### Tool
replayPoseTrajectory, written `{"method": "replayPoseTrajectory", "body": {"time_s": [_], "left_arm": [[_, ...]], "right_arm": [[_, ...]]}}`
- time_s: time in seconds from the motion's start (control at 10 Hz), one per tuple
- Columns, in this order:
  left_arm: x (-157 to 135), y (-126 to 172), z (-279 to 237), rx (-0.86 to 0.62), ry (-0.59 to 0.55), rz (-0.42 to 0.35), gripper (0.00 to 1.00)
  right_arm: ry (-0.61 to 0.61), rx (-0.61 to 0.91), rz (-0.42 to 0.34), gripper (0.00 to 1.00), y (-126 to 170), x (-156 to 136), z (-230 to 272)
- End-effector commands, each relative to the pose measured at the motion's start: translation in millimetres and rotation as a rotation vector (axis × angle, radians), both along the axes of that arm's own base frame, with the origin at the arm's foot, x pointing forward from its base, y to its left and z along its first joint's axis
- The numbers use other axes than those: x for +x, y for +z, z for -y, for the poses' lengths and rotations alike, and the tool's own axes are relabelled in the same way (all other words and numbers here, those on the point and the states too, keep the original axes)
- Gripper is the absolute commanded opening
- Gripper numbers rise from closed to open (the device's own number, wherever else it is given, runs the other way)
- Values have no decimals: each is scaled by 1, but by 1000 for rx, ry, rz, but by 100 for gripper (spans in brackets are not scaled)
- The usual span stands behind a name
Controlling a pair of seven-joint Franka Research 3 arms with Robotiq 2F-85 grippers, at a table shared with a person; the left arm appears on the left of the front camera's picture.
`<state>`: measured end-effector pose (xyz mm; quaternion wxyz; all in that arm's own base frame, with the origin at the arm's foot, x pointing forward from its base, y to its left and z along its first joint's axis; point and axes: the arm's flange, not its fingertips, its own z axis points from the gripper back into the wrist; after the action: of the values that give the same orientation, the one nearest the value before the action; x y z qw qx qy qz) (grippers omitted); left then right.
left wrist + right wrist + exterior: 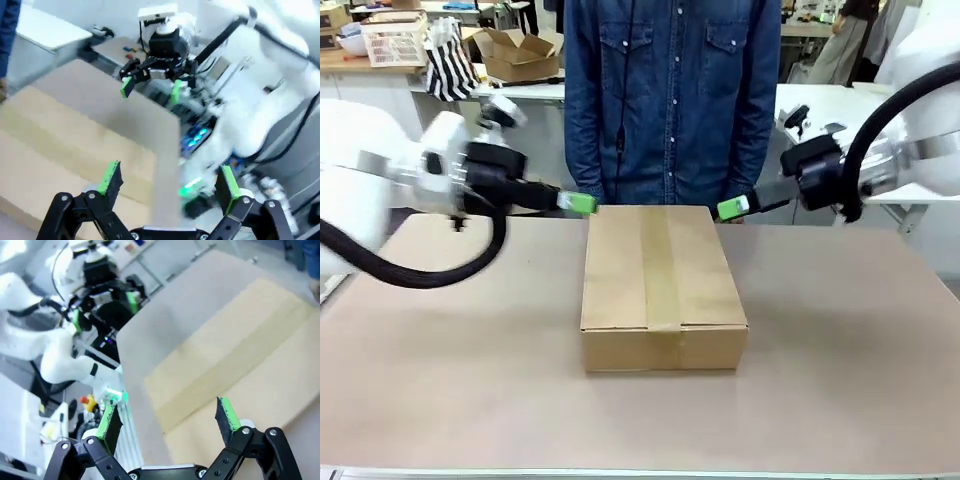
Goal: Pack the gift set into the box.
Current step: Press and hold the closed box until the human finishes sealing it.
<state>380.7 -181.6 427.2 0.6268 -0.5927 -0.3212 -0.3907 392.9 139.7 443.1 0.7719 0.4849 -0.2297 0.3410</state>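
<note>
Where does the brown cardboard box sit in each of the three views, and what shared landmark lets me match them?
Front view: the box sits centre, closed and taped, on the table.
Left wrist view: it fills the left half, beyond the open left gripper.
Right wrist view: it spans centre to right, beyond the open right gripper.
Shared landmark: the tape strip along the box's top.

One box, taped shut, sits on one counter. Two end effectors: left, right. One person stands at 12 o'clock.
</note>
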Motion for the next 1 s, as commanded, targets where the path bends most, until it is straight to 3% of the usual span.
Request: {"method": "replayPoseTrajectory", "body": {"time_s": [0.0, 0.2, 0.4, 0.5, 0.6, 0.9], "left_arm": [[-21, 0, -43, -104, 124, -225, 100], [-38, -13, -92, -202, 191, -355, 100], [-55, -46, -126, -162, 163, -572, 100], [-49, -57, -128, -221, 174, -601, 100], [-2, -28, -123, -149, 199, -471, 100], [-2, -28, -123, -149, 199, -471, 100]], "right_arm": [[-108, -20, -189, 100, 10, -29, 47], [-243, 118, -264, 100, 8, -43, 117], [-269, 311, -188, 100, -14, -52, 161], [-235, 118, -247, 100, 4, -40, 124], [-235, 118, -247, 100, 4, -40, 124], [-235, 118, -247, 100, 4, -40, 124]]}}
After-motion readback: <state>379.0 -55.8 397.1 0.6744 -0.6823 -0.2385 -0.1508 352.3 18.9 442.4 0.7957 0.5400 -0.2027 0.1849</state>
